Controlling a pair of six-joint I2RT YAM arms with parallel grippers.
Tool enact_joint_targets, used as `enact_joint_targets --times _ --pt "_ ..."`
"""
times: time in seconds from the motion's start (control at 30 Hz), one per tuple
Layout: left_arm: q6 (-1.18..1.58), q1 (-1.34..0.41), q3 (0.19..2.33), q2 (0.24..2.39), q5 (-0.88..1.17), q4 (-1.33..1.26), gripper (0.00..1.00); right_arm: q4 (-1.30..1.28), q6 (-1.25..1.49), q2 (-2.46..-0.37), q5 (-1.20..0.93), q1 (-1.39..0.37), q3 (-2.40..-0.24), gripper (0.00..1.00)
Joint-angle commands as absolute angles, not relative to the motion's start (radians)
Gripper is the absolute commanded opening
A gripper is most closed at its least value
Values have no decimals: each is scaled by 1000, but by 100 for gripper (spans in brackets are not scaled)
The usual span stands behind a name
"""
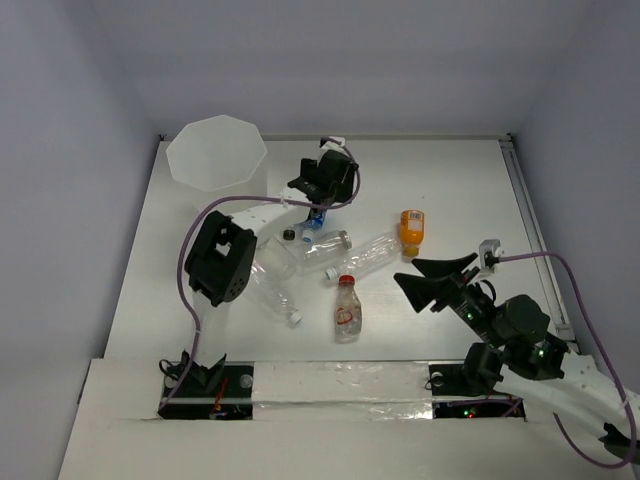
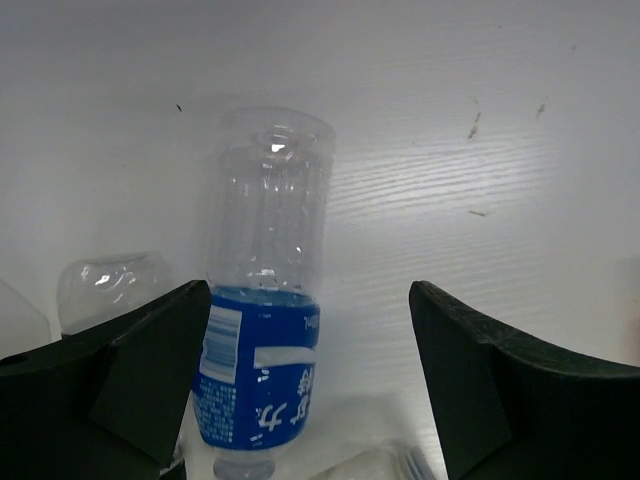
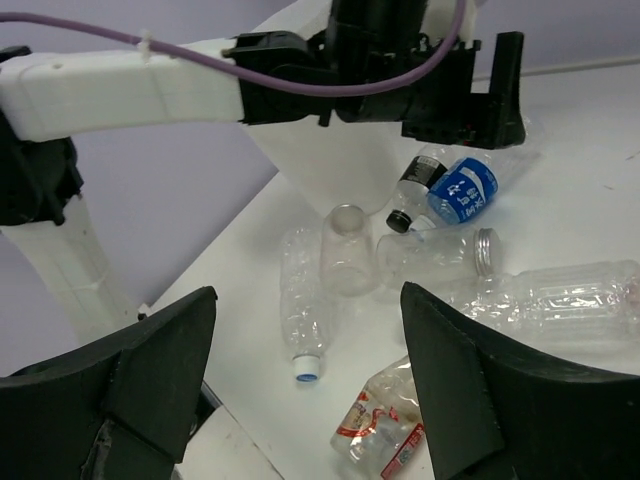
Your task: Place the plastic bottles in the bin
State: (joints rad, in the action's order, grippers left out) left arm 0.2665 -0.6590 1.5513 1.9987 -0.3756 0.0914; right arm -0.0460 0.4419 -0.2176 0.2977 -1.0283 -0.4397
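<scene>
Where the bottles lie: scattered mid-worktop [image 1: 450, 180]; none shows inside the bin [image 1: 216, 150], which stands at the far left corner.
Blue-labelled bottle [image 2: 258, 370]: lying between the left fingers [image 1: 313, 203], cap end toward the wrist, with a black-capped bottle [image 3: 410, 195] just beside it.
Left fingers: spread wide and holding nothing; in the wrist view one finger is almost against the label and the other is well apart from it.
Right fingers [image 1: 415, 275]: also wide open and empty, hanging at the near right, apart from the orange bottle [image 1: 411, 228] and the red-capped bottle [image 1: 346, 308].
Step in hand: likely the grasp of the blue-labelled bottle.
Doing it well: centre the bottle between the fingers first, then close across the labelled body.
Grip: gentle, since thin clear plastic probably buckles and slips.
Risk: dragging the black-capped neighbour along; lift straight up before swinging to the bin.
</scene>
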Motion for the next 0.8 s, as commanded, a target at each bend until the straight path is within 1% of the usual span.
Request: enact_joint_targets --times 0.0,0.23,0.4,0.57,0.67,0.7,0.73,0.77 --pt "216 -626 1664 2042 -411 138 79 -9 443 -230 272 -1031 -430 80" --pt "176 -608 1778 2181 -428 170 79 28 439 -253 264 -1031 -425 80" --pt "161 -586 1902 2287 -414 232 80 40 442 -273 261 -1031 -425 80" --pt "143 -586 1959 2345 -390 227 77 51 449 -288 256 -1031 -417 80" --pt "143 -577 1973 2356 -371 204 67 51 453 -302 259 -1031 -419 80" --pt "143 -577 1976 2358 -367 199 62 54 453 -305 259 -1031 -419 80" --pt "143 -577 1979 2364 -359 190 61 55 454 -310 265 -1031 -420 80" --pt "146 -566 1989 2365 -342 189 56 55 454 -314 270 -1031 -422 80"
